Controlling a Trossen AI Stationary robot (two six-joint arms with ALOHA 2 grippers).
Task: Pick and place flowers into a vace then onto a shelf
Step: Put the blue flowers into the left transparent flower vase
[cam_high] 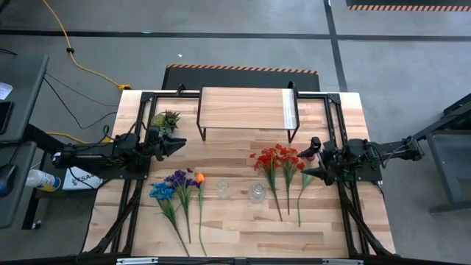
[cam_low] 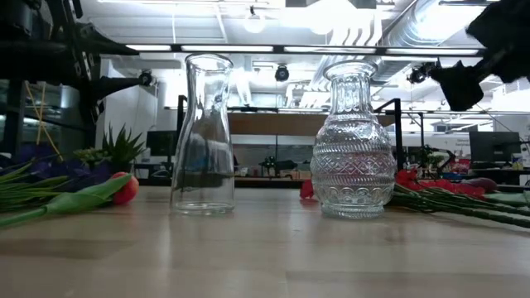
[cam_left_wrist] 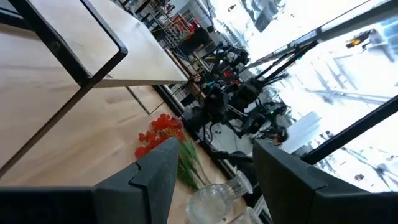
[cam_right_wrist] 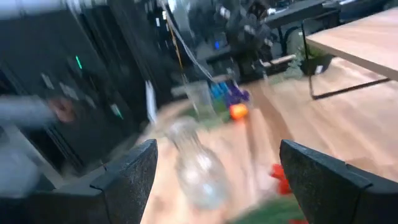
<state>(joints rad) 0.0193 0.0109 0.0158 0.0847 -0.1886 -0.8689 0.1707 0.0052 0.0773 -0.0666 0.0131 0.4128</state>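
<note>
A bunch of blue, purple and orange flowers [cam_high: 178, 185] lies flat on the tabletop at the near left. A bunch of red flowers [cam_high: 280, 159] lies at the right, stems toward the near edge. Between them stand two clear glass vases, a smooth carafe [cam_low: 203, 136] and a patterned one [cam_low: 352, 145], both upright. The shelf [cam_high: 246, 110] stands on black legs at the far middle. My left gripper [cam_high: 179, 142] hovers open at the table's left side, pointing level toward the right. My right gripper [cam_high: 309, 159] hovers open at the right, just beside the red blooms, touching nothing.
A small spiky green potted plant [cam_high: 166, 120] stands at the far left, beside the shelf's left legs and just beyond my left gripper. Black frame rails [cam_high: 129, 213] run along both table sides. Bare wood lies along the near edge.
</note>
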